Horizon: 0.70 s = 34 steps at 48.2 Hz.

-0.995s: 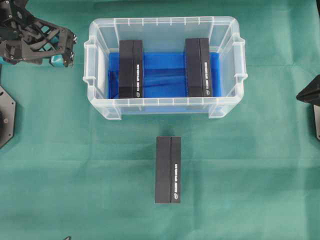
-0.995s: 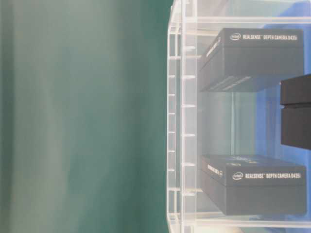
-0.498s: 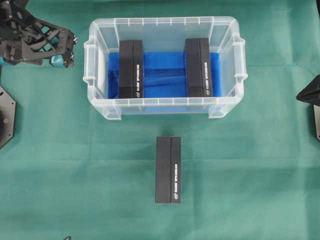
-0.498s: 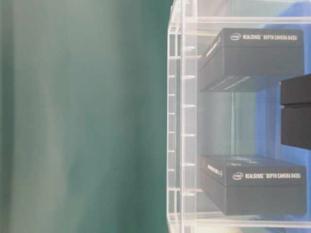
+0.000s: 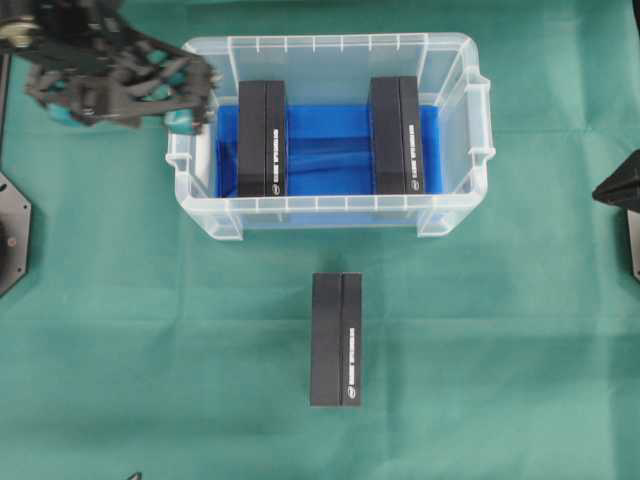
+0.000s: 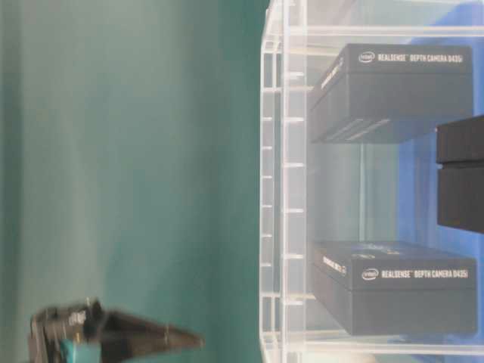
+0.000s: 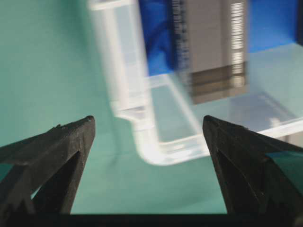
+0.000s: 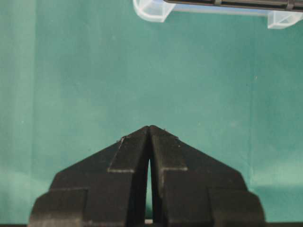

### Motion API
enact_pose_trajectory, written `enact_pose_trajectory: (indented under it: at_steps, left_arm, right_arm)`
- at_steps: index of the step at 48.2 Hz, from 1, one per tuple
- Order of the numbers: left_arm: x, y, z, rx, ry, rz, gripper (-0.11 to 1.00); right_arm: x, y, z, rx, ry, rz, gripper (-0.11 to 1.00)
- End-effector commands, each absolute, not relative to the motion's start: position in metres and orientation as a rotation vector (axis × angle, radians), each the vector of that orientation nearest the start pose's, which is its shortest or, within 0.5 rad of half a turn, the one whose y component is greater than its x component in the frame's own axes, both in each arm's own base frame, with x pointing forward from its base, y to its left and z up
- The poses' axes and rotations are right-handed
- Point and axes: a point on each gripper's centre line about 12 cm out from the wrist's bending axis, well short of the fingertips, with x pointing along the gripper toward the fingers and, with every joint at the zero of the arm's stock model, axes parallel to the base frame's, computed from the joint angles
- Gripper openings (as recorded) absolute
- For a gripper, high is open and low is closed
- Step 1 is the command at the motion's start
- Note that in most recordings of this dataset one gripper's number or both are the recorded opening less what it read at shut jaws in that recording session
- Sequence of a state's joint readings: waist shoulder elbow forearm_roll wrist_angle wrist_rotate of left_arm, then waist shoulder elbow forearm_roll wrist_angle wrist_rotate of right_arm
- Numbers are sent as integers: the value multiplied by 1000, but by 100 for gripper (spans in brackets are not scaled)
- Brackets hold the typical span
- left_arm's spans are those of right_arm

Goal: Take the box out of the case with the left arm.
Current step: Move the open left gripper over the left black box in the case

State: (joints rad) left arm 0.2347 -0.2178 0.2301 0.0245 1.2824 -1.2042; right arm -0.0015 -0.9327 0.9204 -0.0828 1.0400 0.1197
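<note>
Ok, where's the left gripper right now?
In the overhead view the left gripper is at upper left, open, over the case's left rim, beside the nearest box.

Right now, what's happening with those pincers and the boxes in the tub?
Left pincer open, empty, over the case left rim. Right pincer shut, parked. Two boxes in case, nearest one untouched. Nothing in the way.

A green cloth (image 5: pixel 150 330) covers the whole work surface, faintly creased and evenly lit, without hard shadows.
</note>
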Motion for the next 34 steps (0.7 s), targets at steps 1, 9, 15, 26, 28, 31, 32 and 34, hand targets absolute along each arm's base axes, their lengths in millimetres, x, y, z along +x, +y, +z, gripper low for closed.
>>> enact_pose_trajectory:
  at_steps: [1, 9, 15, 26, 28, 31, 32, 34]
  left_arm:
    - [333, 77, 328, -1149, 985, 949, 94]
    - [359, 78, 328, -1144, 987, 937, 94]
    - [373, 80, 326, -1143, 984, 933, 94]
    - [386, 81, 318, -1138, 1002, 941, 94]
    - [386, 81, 316, -1137, 1005, 942, 94]
    - [386, 81, 317, -1140, 1003, 944, 94]
    - [385, 81, 316, -1140, 1005, 945, 94]
    - [385, 81, 317, -1140, 1003, 944, 94]
  right_arm:
    - [160, -9, 266, 41, 999, -108, 2]
    - [160, -9, 266, 40, 999, -106, 2]
    - [160, -9, 266, 40, 996, -106, 2]
    - [160, -9, 265, 41, 998, -107, 2]
    - [160, -9, 266, 41, 998, -107, 2]
    - [160, -9, 266, 41, 998, -107, 2]
    - [160, -9, 266, 40, 999, -106, 2]
    - [159, -9, 265, 39, 999, -108, 2]
